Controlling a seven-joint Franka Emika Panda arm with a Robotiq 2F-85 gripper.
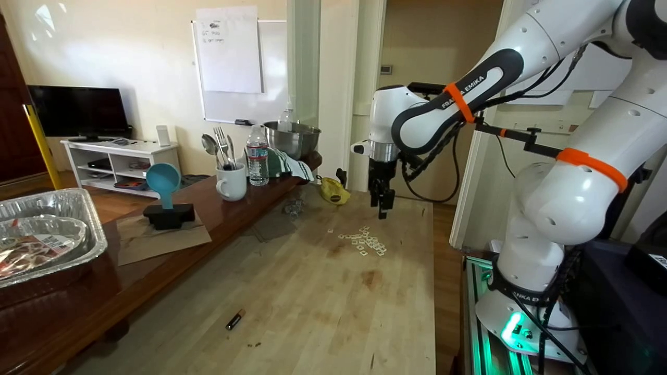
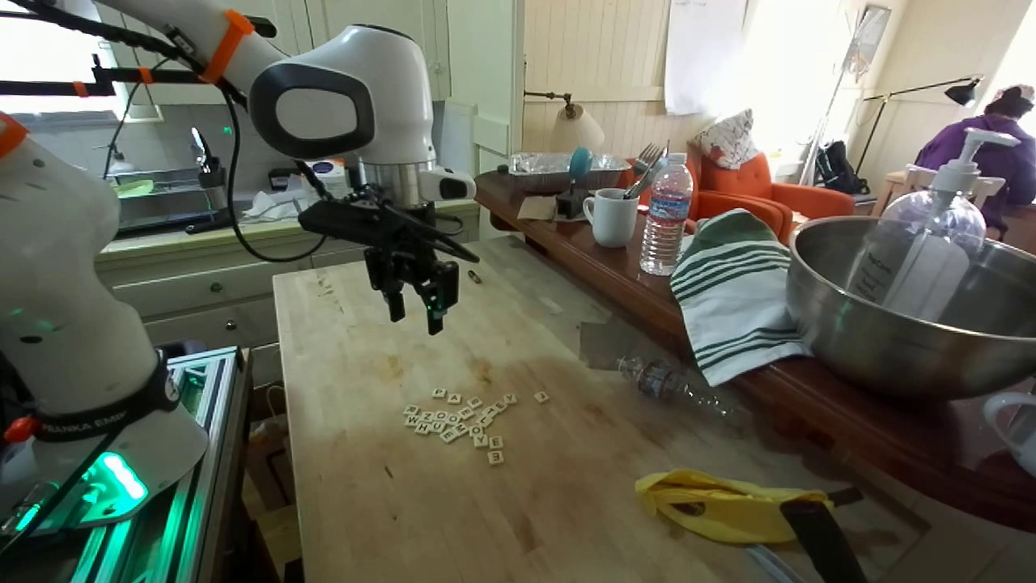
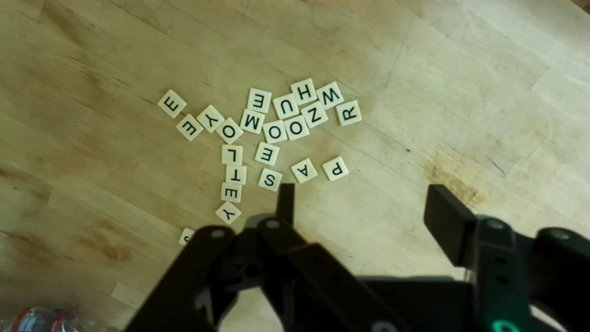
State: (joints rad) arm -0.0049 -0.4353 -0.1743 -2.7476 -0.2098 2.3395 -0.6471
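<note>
My gripper (image 3: 362, 203) stands open above the wooden table, its dark fingers (image 3: 447, 221) wide apart with only bare wood seen between them. White letter tiles (image 3: 286, 106) lie face up in a loose cluster on the tabletop. Nearest to the fingertips in the wrist view are the S tile (image 3: 270, 179), the A tile (image 3: 303, 170) and the P tile (image 3: 335, 168). Part of another tile (image 3: 185, 236) is hidden behind the gripper. In both exterior views the gripper (image 2: 416, 322) hangs well clear of the tiles (image 1: 365, 242), touching nothing.
A clear bottle (image 2: 664, 382) lies on its side near the raised brown ledge (image 1: 130, 291). A yellow bag (image 2: 720, 506) rests on the table, as does a battery (image 1: 235, 319). The ledge carries a mug (image 1: 231, 182) with cutlery, an upright bottle (image 1: 258, 156) and a metal bowl (image 2: 890, 348).
</note>
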